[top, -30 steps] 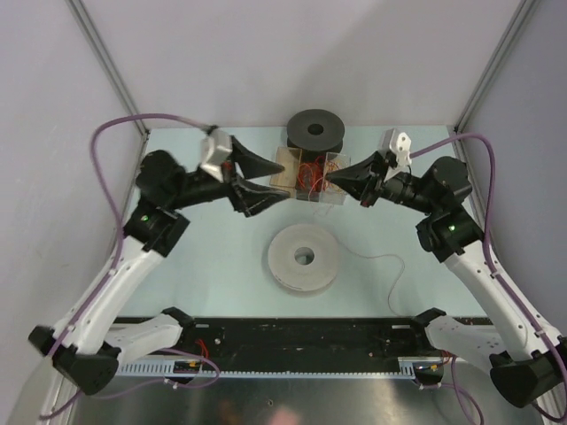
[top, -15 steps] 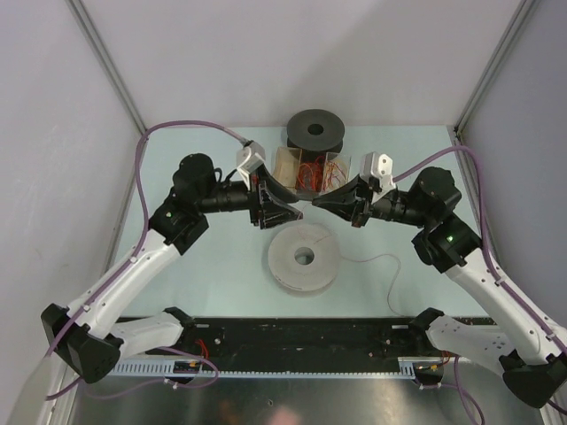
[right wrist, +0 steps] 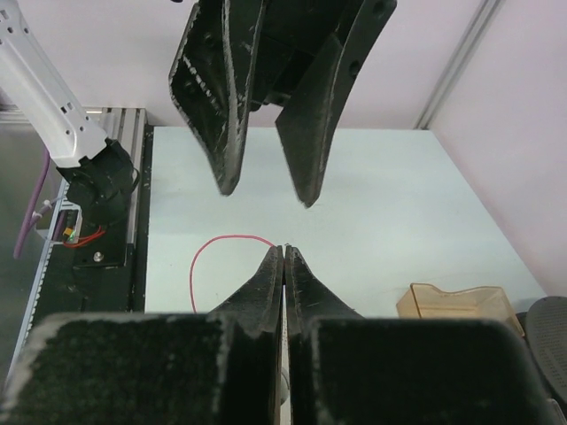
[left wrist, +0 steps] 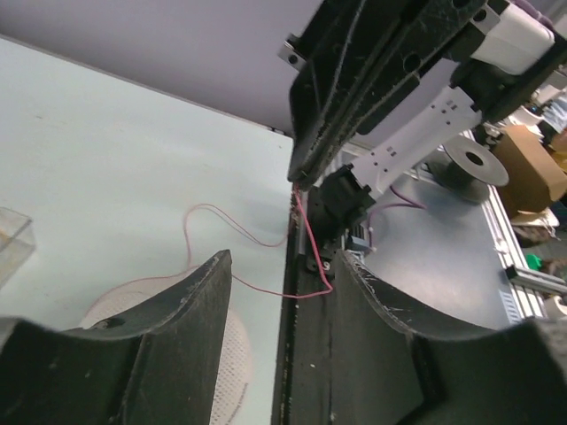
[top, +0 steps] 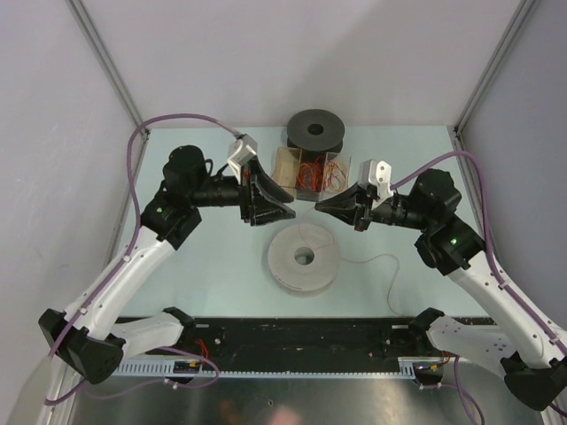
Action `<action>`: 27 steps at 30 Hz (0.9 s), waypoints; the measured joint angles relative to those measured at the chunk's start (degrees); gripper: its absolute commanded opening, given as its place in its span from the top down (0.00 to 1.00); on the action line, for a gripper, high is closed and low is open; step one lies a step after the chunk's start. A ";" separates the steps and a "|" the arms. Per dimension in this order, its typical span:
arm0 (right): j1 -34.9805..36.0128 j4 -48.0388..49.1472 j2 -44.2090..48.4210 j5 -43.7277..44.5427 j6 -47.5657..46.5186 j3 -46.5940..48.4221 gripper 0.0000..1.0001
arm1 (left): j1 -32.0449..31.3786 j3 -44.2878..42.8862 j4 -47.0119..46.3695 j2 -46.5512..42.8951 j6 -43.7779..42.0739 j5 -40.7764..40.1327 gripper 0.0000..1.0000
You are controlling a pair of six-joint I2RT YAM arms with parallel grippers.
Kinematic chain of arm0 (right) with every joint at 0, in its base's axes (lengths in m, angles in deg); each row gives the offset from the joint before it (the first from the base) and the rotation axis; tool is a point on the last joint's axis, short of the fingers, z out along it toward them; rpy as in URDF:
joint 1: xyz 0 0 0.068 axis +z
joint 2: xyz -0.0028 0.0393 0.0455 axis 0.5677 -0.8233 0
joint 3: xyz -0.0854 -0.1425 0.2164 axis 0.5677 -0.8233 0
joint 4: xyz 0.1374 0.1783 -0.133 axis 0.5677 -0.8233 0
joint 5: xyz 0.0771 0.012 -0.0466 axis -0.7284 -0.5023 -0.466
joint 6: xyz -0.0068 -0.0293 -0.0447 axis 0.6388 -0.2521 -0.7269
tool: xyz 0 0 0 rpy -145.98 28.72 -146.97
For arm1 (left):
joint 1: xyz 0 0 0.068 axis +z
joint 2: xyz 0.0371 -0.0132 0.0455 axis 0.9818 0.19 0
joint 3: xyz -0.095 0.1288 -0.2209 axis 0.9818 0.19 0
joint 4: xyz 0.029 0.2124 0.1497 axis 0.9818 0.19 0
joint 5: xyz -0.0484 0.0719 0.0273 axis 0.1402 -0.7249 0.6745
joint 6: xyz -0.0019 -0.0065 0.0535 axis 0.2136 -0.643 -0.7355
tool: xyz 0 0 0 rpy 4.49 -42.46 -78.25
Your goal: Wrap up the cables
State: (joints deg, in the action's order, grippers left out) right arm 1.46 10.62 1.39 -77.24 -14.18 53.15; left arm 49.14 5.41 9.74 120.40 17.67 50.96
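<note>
Cable (top: 381, 257) right of spool (top: 304, 257); box (top: 310, 173) behind

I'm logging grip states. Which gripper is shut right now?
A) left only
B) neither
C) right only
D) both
C: the right gripper has its fingers pressed together, pinching the end of the cable, while the left gripper has its fingers apart.
</note>
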 measured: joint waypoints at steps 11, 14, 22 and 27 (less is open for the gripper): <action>1.62 -0.20 0.00 -0.04 -1.33 0.00 1.00 | -4.66 0.00 6.67 0.55 -2.08 -2.05 0.50; 2.14 -0.35 0.00 -0.04 -1.92 0.00 1.00 | -5.25 0.00 7.50 0.76 -2.51 -2.29 0.51; 3.98 -1.03 -0.09 0.02 -2.82 0.00 1.00 | -6.49 -0.07 8.66 1.14 -2.78 -3.26 0.95; 4.20 -1.84 -0.15 1.92 -3.37 0.00 0.49 | -6.51 -0.44 8.90 1.27 -2.99 -4.20 1.00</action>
State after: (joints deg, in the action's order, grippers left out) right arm 5.66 8.79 1.24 -75.32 -17.54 53.15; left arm 42.62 4.97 18.63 121.67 14.68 46.76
